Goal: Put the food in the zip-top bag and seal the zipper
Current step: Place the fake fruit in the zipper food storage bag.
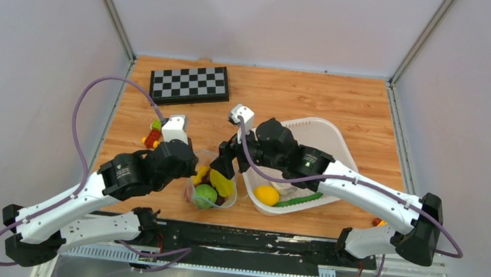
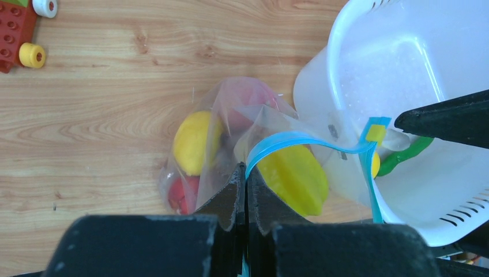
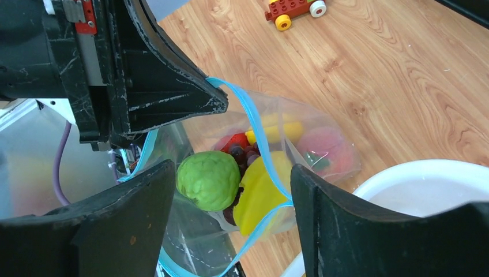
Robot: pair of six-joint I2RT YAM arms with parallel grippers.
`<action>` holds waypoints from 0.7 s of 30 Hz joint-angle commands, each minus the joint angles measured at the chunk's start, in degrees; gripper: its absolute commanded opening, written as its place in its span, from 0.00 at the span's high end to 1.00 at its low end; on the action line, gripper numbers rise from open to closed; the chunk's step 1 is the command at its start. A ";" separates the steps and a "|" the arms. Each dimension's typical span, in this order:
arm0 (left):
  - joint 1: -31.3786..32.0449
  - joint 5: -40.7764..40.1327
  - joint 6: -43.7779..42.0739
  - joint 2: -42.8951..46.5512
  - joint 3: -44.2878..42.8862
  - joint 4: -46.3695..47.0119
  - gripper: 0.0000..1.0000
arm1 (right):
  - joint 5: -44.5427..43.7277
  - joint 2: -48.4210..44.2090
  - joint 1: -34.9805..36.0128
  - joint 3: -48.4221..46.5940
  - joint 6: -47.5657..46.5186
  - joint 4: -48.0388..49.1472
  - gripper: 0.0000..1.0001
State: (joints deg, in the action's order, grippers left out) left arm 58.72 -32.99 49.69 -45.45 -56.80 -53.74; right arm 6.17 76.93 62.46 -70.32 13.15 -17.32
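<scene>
The zip-top bag (image 1: 210, 190) stands open on the table next to the white basket. In it are a green fruit (image 3: 209, 180), a yellow ridged fruit (image 3: 259, 193), purple grapes (image 3: 242, 153), a red strawberry (image 3: 235, 141), a yellow lemon (image 2: 190, 141) and a pink peach (image 3: 326, 147). My left gripper (image 2: 246, 173) is shut on the bag's teal-blue zipper (image 2: 288, 140) and holds the mouth up. My right gripper (image 3: 230, 173) is open and empty just above the bag's mouth. Another lemon (image 1: 267, 194) and a green chili (image 1: 299, 199) lie in the basket.
The white perforated basket (image 1: 336, 143) stands right of the bag, touching it. Red-yellow-green toy blocks (image 1: 154, 134) lie behind my left gripper. A checkerboard (image 1: 189, 83) lies at the back left. The table's front edge is close in front of the bag.
</scene>
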 commanded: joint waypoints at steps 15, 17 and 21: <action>-0.42 -1.70 -0.59 0.25 -0.05 1.90 1.00 | -20.53 -12.26 -10.69 10.55 12.13 -23.51 0.39; -0.45 -1.75 -0.48 0.43 0.10 1.66 1.00 | -16.49 -13.22 -13.22 13.30 12.85 -25.74 0.41; -0.42 -2.64 0.20 1.33 0.50 0.63 1.00 | -9.78 -15.83 -15.56 16.32 11.27 -31.97 0.41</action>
State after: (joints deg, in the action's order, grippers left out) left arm 58.48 -33.54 49.52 -45.30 -56.71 -53.36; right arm -10.13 64.77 47.92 -54.63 22.90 -41.47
